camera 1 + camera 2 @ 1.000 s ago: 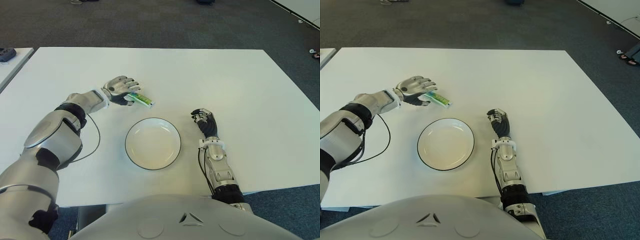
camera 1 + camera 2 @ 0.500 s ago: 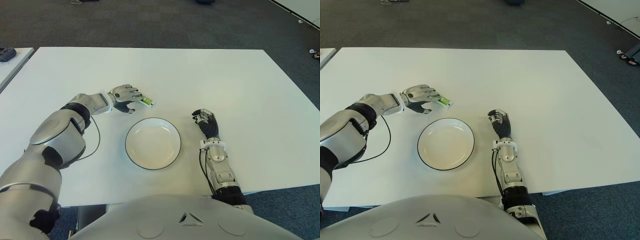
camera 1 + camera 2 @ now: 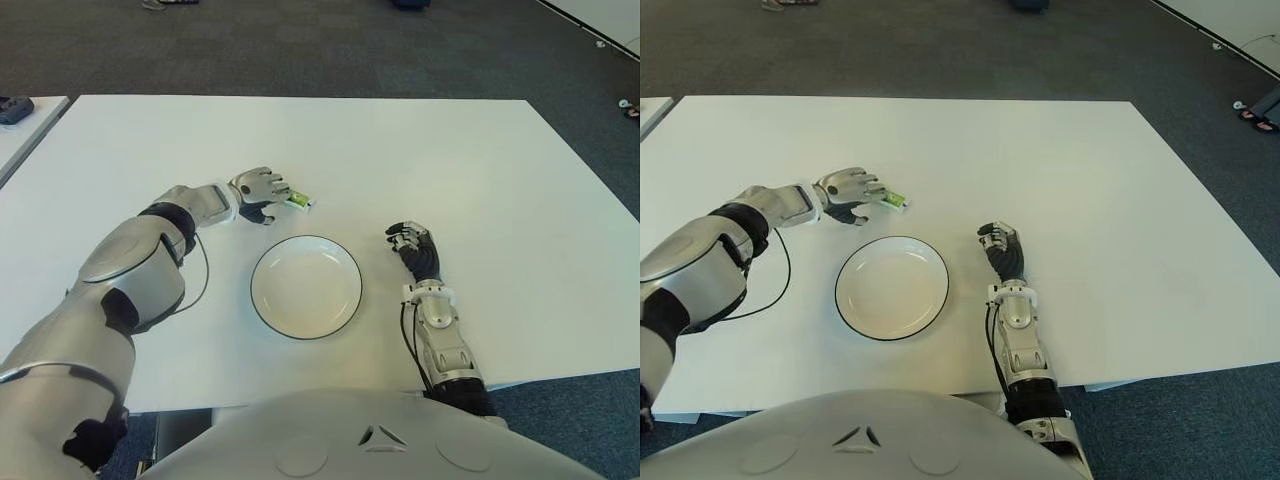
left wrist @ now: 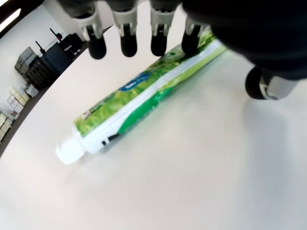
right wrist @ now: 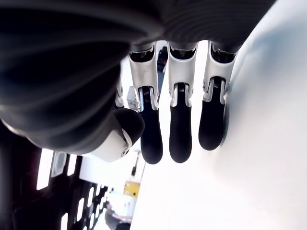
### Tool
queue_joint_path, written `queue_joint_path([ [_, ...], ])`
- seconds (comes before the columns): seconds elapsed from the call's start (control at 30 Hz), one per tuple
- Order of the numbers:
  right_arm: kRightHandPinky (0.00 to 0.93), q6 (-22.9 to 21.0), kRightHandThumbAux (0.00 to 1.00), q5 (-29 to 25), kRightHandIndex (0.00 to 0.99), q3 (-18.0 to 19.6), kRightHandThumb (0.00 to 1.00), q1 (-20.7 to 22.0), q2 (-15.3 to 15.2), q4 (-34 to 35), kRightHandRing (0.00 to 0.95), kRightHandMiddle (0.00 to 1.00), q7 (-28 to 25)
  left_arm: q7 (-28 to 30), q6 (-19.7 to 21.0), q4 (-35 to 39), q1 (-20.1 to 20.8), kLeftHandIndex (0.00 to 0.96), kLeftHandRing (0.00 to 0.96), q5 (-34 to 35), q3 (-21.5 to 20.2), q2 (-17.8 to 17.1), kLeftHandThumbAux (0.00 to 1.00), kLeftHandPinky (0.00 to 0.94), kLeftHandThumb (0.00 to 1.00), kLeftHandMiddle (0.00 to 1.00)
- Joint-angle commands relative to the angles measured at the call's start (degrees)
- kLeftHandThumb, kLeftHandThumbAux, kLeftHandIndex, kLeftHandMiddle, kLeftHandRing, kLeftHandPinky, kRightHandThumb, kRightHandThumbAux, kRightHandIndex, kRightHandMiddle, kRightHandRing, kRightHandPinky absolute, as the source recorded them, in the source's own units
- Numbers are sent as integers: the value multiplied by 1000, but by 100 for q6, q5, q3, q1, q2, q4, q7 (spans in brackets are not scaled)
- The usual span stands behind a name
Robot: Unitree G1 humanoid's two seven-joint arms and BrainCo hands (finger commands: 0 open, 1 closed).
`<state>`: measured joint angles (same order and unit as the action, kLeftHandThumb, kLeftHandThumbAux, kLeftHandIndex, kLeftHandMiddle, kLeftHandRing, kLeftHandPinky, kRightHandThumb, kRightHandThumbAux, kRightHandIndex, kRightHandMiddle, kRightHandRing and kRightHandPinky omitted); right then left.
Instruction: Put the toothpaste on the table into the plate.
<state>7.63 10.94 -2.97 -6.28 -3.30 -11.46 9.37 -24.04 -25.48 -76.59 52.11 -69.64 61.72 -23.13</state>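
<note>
My left hand [image 3: 258, 187] is out over the counter [image 3: 450, 150], right above the toothpaste [image 4: 144, 98]. I put it there so I can grab the tube and carry it to the plate [image 3: 305, 287].

The toothpaste lies flat on the counter, just past the plate on my left side. It is not in the plate yet. Its white cap points away from my hand, toward the middle of the counter.

My left fingers [image 4: 127, 40] hang down over the back part of the tube. They are a little bent and spread apart. My thumb [image 4: 261, 84] is on the other side of the tube. The tube is between them, but I am not squeezing it. One finger looks very close to the tube, maybe touching it. I think I need to close my fingers around it next.

My right hand [image 3: 1002, 250] shows on the right side of the plate, doing nothing. Its fingers [image 5: 180, 124] are bent and hold nothing.
</note>
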Motion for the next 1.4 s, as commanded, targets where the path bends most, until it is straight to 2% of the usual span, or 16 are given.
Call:
queue_joint_path([
  [0.03, 468, -84, 734, 38, 419, 14, 712, -84, 4, 83, 444, 453, 17, 392, 180, -236, -222, 0, 0, -57, 93, 183, 272, 0, 486, 0],
  [0.5, 468, -74, 735, -5, 420, 23, 713, -180, -15, 198, 444, 456, -43, 806, 424, -292, -204, 0, 0, 410, -306, 157, 275, 0, 477, 0],
  [0.87, 475, -146, 735, 19, 420, 5, 712, -166, -16, 180, 443, 450, -68, 862, 398, -268, -145, 0, 0, 629, -504, 67, 259, 0, 470, 0],
  [1.13, 442, -65, 735, 24, 419, -15, 712, -112, -56, 53, 429, 434, -121, 610, 285, -161, 97, 0, 0, 992, -893, -59, 250, 0, 471, 0],
  [1.4, 447, -23, 735, 15, 418, -19, 713, -55, -66, -61, 421, 427, -136, 343, 488, -139, 77, 0, 0, 1250, -1238, -45, 250, 0, 495, 0],
])
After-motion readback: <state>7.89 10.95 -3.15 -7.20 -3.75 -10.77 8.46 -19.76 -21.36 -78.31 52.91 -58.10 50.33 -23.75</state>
